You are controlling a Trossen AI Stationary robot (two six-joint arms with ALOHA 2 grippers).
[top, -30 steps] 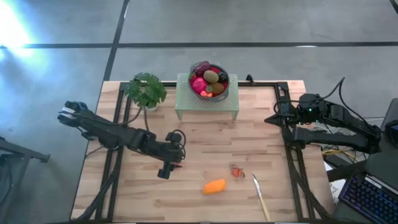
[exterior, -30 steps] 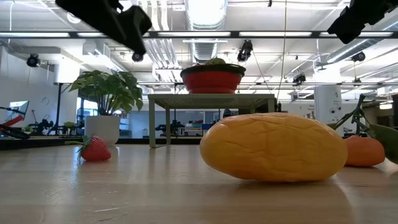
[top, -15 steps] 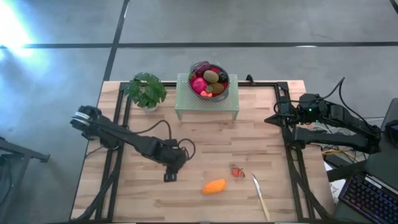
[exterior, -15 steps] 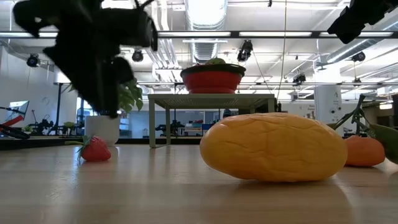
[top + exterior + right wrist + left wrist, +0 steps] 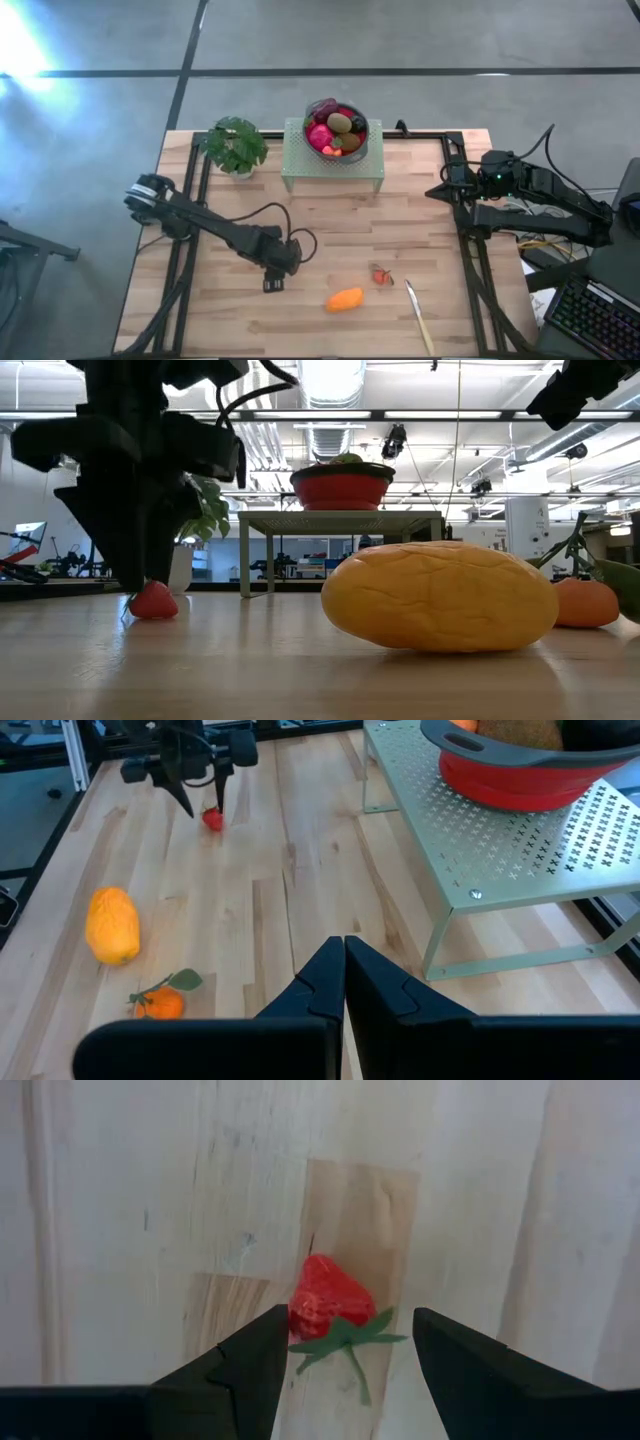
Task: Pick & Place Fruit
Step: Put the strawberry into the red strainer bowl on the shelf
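- We see the left gripper (image 5: 274, 276) lowered over the desk's (image 5: 330, 225) front half, left of centre, fingers (image 5: 240, 1370) spread apart with a small red strawberry (image 5: 326, 1302) between their tips; we cannot tell whether they touch it.
- The strawberry lies on the bare wood, leafy green cap toward the gripper.
- An orange oval fruit (image 5: 345, 299) rests near the front edge at mid-desk; a small orange mandarin with a leaf (image 5: 381, 276) sits just to its right, beside a slim pale utensil (image 5: 420, 318).
- A red bowl (image 5: 360, 143) of mixed fruit stands on a pale green perforated stand (image 5: 300, 160) at the back edge, a potted plant (image 5: 236, 146) to its left.
- We find the right gripper (image 5: 345, 970) parked over the right edge, fingers pressed together.
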